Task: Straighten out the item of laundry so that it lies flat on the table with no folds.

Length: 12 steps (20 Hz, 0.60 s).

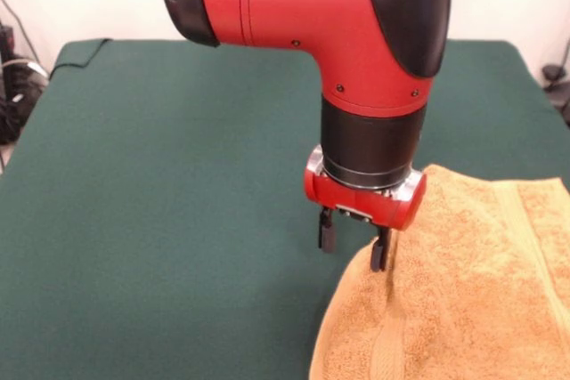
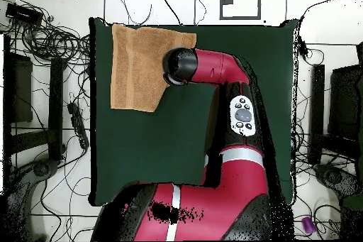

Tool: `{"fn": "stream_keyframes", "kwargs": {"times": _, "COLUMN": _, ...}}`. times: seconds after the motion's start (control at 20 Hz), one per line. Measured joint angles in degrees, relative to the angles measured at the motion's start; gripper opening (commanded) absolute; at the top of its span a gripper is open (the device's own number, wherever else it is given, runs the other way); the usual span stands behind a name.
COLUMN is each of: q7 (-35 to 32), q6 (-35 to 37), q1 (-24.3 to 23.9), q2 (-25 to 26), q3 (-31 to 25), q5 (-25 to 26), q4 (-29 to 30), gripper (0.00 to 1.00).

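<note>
Seen from the front, bare green table (image 1: 160,220) fills the left and middle. The gripper (image 1: 354,244) is held low near the centre, its two fingers (image 1: 327,230) spread apart with nothing between them, one tip just over the towel's edge. The orange-tan towel (image 1: 463,282) is found at the lower right, running past the picture's edge, a woven band visible. From overhead, the towel (image 2: 138,65) is seen at a table (image 2: 156,154) corner.
</note>
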State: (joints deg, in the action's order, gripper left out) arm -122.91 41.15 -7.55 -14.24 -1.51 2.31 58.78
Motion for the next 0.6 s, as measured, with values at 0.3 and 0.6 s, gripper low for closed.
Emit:
{"fn": "stream_keyframes", "kwargs": {"times": 0.3, "q7": 0.0, "q6": -2.8, "q1": 0.0, "q2": 0.0, "q3": -0.1, "q5": 0.1, "q4": 0.0, "gripper": 1.0}}
{"fn": "stream_keyframes", "kwargs": {"times": 0.6, "q7": 0.0, "q6": -6.9, "q1": 0.0, "q2": 0.2, "q3": -0.1, "q5": 0.2, "q4": 0.0, "gripper": 1.0}}
